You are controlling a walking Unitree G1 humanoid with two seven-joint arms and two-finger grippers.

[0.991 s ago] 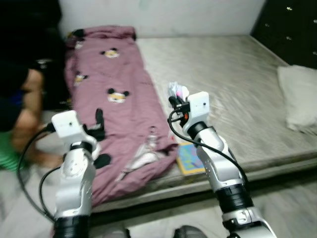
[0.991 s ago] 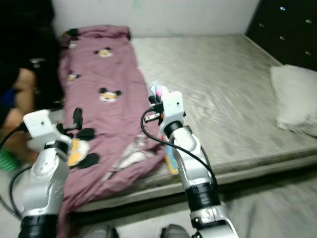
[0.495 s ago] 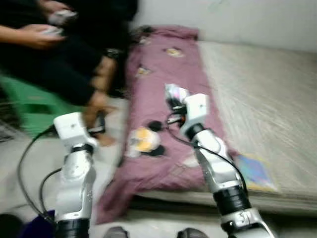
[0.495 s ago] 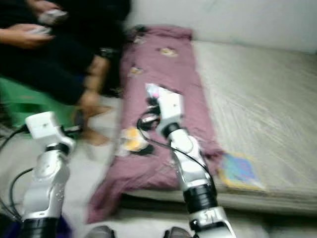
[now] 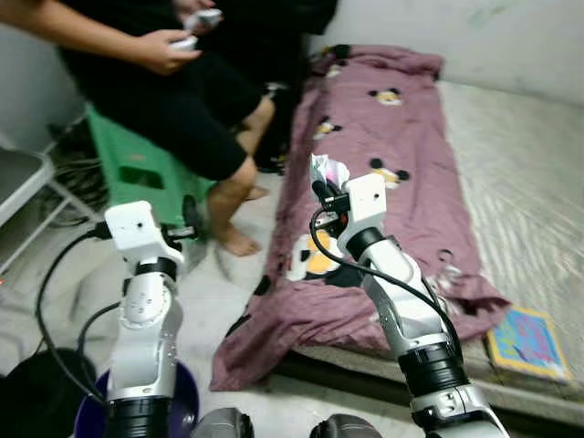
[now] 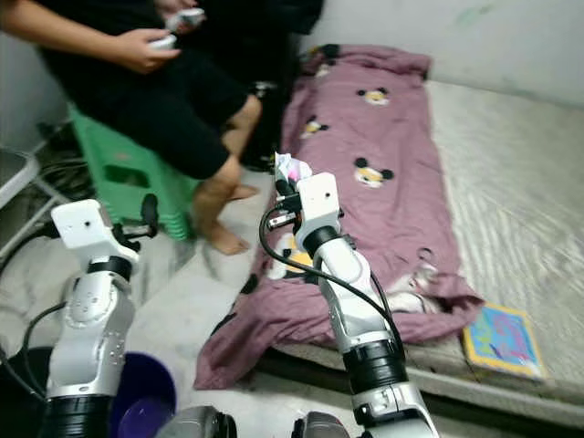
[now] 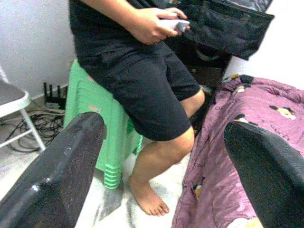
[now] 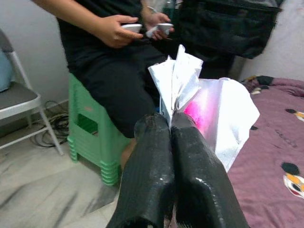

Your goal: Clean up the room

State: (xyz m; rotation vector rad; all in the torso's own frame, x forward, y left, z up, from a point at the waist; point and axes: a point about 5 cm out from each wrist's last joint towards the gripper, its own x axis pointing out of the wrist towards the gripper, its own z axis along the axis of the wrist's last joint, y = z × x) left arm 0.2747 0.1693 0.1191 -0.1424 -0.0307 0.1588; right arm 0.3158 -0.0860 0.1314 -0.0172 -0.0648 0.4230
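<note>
Down by the robot's feet sits a dark purple bucket [image 5: 187,401], below the left arm. The left gripper [image 7: 161,156] is raised at chest height, fingers spread wide apart with nothing between them, pointing toward a person [image 7: 137,71] seated on a green stool [image 5: 137,173]. The right gripper [image 8: 171,137] is up beside it, fingers clamped tight on a crumpled silver-and-pink wrapper [image 8: 209,104], which sticks out above the fingertips, clear of the bed. Beneath and beyond the right gripper spreads a mauve blanket [image 5: 411,137] with cartoon mouse prints, draped over the edge of a grey mattress [image 5: 520,182]. To that gripper's right, low on the mattress edge, lies a colourful book [image 5: 529,342]. Past the left gripper, the person's hands [image 7: 152,23] hold small white controllers, and a folding chair [image 7: 14,104] stands off to that gripper's left.
</note>
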